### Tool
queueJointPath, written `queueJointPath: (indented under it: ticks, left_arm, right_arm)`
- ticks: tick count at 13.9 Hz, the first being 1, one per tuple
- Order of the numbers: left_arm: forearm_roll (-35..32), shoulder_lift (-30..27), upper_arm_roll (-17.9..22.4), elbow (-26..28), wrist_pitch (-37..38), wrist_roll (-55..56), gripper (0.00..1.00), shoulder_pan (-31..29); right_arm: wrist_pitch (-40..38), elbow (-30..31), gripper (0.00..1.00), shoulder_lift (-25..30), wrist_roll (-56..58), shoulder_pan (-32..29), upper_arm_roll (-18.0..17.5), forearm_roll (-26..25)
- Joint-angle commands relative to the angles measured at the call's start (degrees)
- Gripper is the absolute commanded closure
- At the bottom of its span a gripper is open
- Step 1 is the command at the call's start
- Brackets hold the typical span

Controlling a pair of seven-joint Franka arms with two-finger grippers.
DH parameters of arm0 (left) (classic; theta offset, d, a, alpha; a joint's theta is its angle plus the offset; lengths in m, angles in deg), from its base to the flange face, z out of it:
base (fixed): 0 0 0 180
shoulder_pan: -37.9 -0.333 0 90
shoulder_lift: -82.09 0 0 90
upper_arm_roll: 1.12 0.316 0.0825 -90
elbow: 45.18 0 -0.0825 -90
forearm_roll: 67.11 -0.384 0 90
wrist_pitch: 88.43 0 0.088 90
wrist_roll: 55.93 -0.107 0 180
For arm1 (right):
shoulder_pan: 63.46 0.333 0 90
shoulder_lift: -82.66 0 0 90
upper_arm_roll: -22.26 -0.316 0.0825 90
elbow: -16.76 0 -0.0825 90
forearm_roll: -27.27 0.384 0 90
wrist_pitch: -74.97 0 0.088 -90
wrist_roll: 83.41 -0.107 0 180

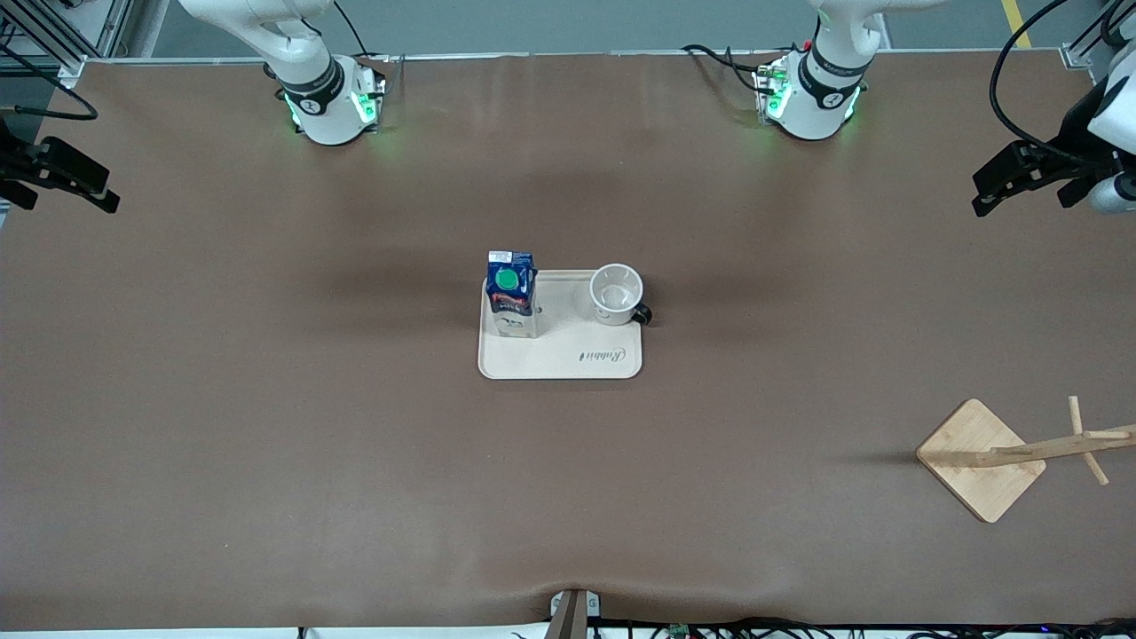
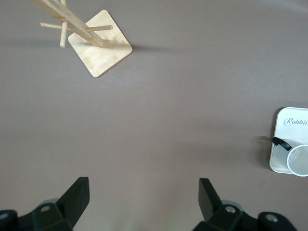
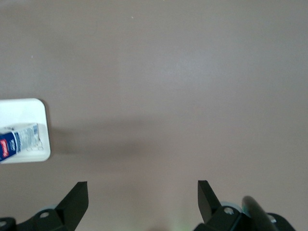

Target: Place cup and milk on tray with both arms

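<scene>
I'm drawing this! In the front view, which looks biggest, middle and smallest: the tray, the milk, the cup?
1. The tray, clearly the largest.
2. The milk.
3. The cup.
The milk and cup look close in size, so that order is less sure.

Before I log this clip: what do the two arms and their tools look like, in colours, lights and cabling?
Both arms are white with black joint bands and round white bases lit green. Black cables trail from each base; a thick black cable loops above the left tool. The left tool and the right tool are black, with two wedge-shaped fingers and small round screws on the body.
</scene>
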Motion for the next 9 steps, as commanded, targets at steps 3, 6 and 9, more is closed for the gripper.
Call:
queueJointPath:
  ticks: [3, 6, 9]
  left_arm:
    - [1.1, 0.1, -0.6, -0.9, 1.3, -0.5, 0.00, 0.1]
    - [1.1, 0.1, -0.6, -1.0, 1.3, -0.2, 0.00, 0.1]
    - [1.2, 0.1, -0.6, -0.9, 1.3, -0.1, 0.00, 0.0]
  right_arm:
    - [-1.5, -1.5, 0.00, -0.9, 2.9, -1.5, -0.7, -0.3]
    - [-1.7, -1.5, 0.00, -0.9, 2.9, -1.4, -0.8, 0.0]
    - [-1.9, -1.5, 0.00, -0.9, 2.9, -1.3, -0.8, 0.0]
